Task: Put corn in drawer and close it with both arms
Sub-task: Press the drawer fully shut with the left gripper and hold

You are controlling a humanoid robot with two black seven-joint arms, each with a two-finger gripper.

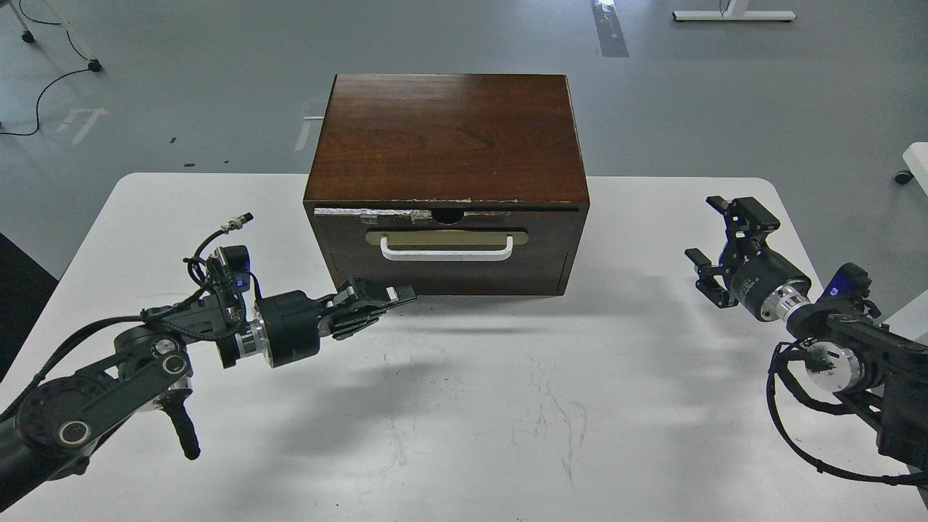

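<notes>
The drawer [544, 250] sits flush in the front of a dark brown wooden box [446, 138]; its tan plate and white bar handle [446, 254] face me. The corn is not in view. My left gripper [391, 296] is shut and empty, low over the table just in front of the drawer's lower left corner, apart from it. My right gripper [712, 233] is open and empty, out at the right, well clear of the box.
The white table [507, 406] carries only the box and my arms. Its right edge lies close to the right arm. Grey floor with cables and a table leg lies beyond.
</notes>
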